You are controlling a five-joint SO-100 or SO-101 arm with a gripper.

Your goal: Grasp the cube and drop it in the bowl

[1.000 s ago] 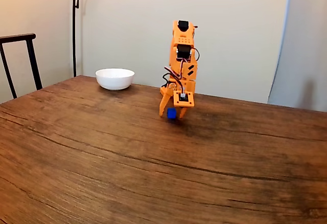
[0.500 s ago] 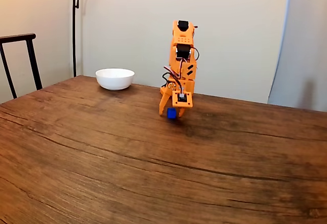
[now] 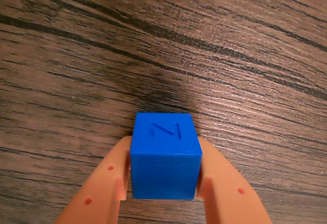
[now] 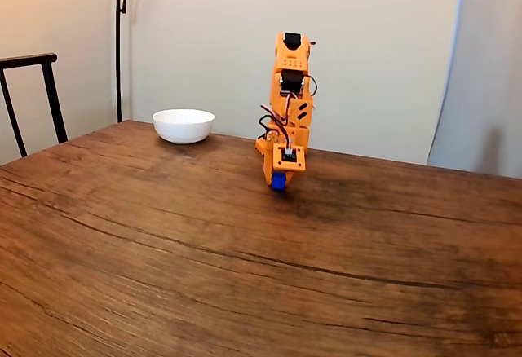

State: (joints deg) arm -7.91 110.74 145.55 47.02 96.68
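wrist view: blue cube (image 3: 164, 155) sits between the two orange fingers (image 3: 104, 183), one flat against each side face. jaws closed on it, gripping the cube. top face carries an embossed mark that reads like a "z" or "n", can't tell which. dark shadow on the wood grain just beyond the cube. can't tell from here whether the cube's underside touches the table (image 3: 245, 55) or is just above it.

fixed view: orange arm (image 4: 289, 104) stands upright toward the far edge of the table, roughly mid-width, folded so the gripper (image 4: 278, 181) points straight down. cube (image 4: 278, 182) shows as a blue bit poking out under the gripper's tip, right at the table surface; contact vs. slight gap is too small to tell. black servo blocks and loose wires run down the arm's front.

white bowl (image 4: 183, 125) sits at the far edge of the table (image 4: 204, 275), left of the arm in this view and well apart from the gripper. inside of the bowl is hidden from this angle.

table is dark brown wood with heavy grain. black chair back (image 4: 33, 96) past the table's left edge, black lamp pole (image 4: 119, 39) behind the bowl against a pale wall, light curtain (image 4: 485, 72) at the right.
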